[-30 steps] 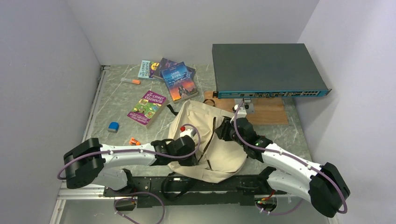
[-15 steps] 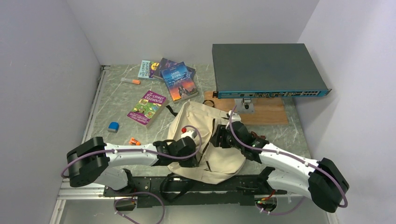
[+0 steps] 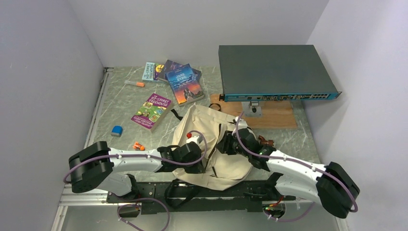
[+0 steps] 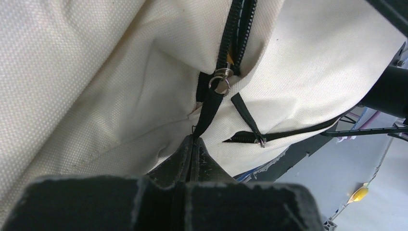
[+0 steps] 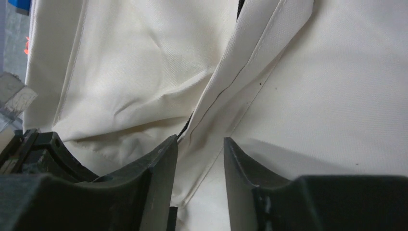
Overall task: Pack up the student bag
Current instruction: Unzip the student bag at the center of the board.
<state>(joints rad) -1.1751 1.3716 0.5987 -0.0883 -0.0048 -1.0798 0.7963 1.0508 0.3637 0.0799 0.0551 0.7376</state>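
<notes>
The student bag [image 3: 202,120], cream fabric with dark zippers, lies flat between my two arms at the near edge of the table. My left gripper [image 3: 199,161] sits at its left side. In the left wrist view this gripper [image 4: 195,139] is shut on the black zipper pull strap [image 4: 210,108], which runs up to a metal ring [image 4: 221,80] at the slider. My right gripper [image 3: 225,144] rests on the bag's middle. Its jaws [image 5: 199,142] stand apart, astride a folded flap [image 5: 240,62] of the bag [image 5: 317,96].
Four paperback books [image 3: 152,110] [image 3: 184,84] [image 3: 154,71] lie at the back left. An orange-tipped marker [image 3: 134,83], a blue eraser [image 3: 116,130] and a small orange item [image 3: 138,146] lie left of the bag. A network switch [image 3: 274,72] sits above a wooden board [image 3: 274,116] at the back right.
My right gripper slid left along the bag toward its middle seam, its jaws widening slightly. The left gripper kept its hold and barely shifted.
</notes>
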